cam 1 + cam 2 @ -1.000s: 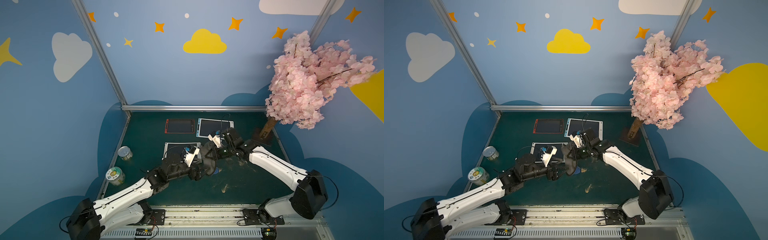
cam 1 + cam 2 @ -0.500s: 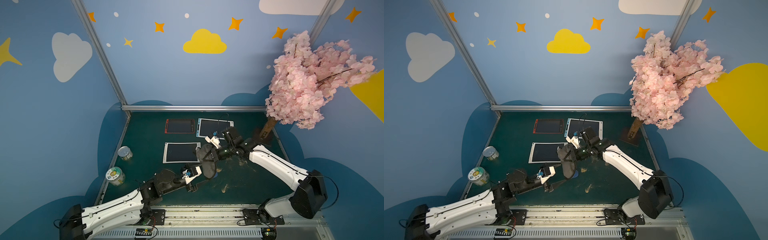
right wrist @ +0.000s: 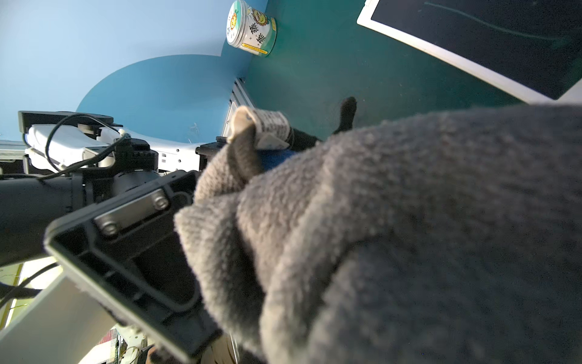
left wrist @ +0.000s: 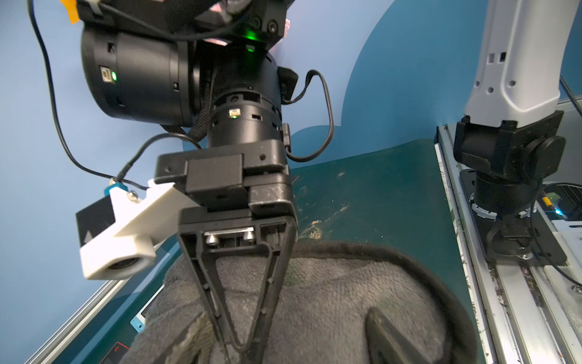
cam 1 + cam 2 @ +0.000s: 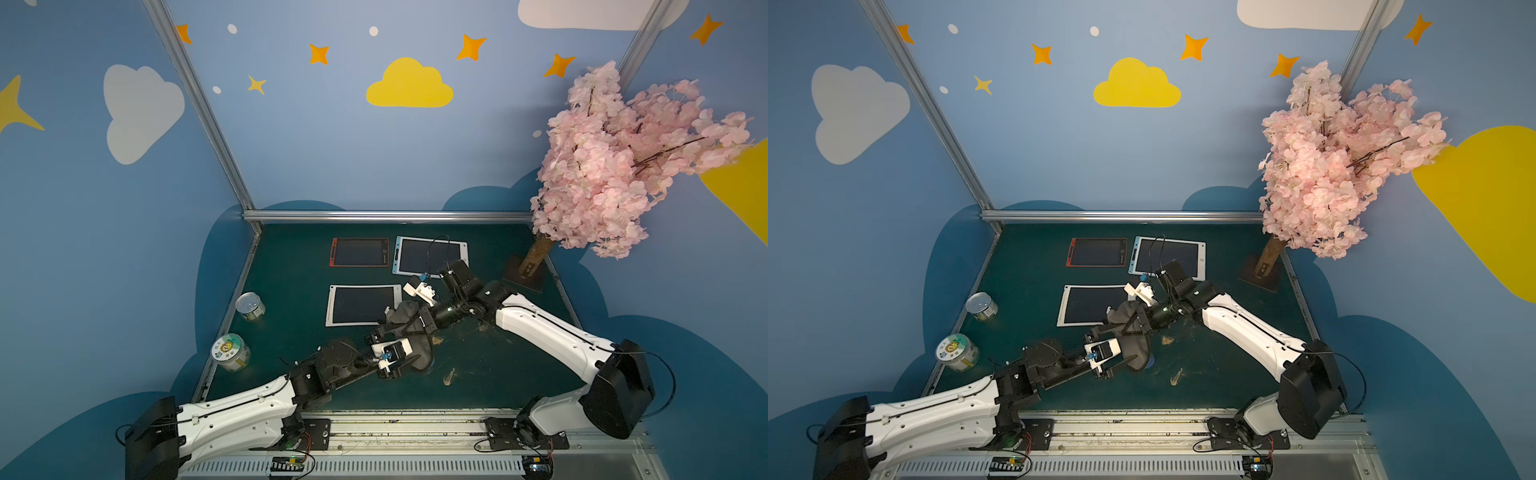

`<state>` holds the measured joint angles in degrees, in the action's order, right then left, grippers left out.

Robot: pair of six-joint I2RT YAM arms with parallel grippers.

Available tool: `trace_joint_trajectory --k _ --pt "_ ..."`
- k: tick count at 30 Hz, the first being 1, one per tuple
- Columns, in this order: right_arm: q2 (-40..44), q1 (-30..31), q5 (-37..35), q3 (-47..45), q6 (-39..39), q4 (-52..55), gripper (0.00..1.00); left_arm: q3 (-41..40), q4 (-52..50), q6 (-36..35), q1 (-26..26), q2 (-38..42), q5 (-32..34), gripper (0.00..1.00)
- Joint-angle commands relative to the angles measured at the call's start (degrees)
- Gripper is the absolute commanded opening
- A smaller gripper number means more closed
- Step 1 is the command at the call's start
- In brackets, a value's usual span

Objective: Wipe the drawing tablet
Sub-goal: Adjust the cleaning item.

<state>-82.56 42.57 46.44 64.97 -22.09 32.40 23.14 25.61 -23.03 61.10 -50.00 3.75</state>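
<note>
On the green mat (image 5: 291,266) the white-framed drawing tablet (image 5: 361,305) is laid flat. At its 4 o'clock corner a grey cloth (image 5: 401,311) is clamped by the right gripper (image 5: 399,327). The left gripper (image 5: 409,362) is held open at the cloth's left side, presumably to gather it.

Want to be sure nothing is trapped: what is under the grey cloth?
The grey cloth hangs from the shut right gripper over the green mat. A blue edge peeks out beneath; the rest of it is covered.
</note>
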Motion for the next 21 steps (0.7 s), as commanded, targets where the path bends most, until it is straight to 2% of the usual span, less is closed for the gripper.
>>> trace_joint_trajectory --k 1,11,21 --pt "1.86 0.93 1.88 -0.82 0.22 0.00 0.00 1.58 0.59 -1.02 0.05 0.61 1.41 0.77" --pt "5.55 2.08 10.48 -3.85 -4.69 -6.75 0.00 0.06 1.33 -0.45 0.07 -0.28 2.66 0.77" --pt "6.83 1.99 20.40 -7.91 -18.96 -24.43 0.00 -0.80 0.70 0.14 0.07 1.38 3.55 0.77"
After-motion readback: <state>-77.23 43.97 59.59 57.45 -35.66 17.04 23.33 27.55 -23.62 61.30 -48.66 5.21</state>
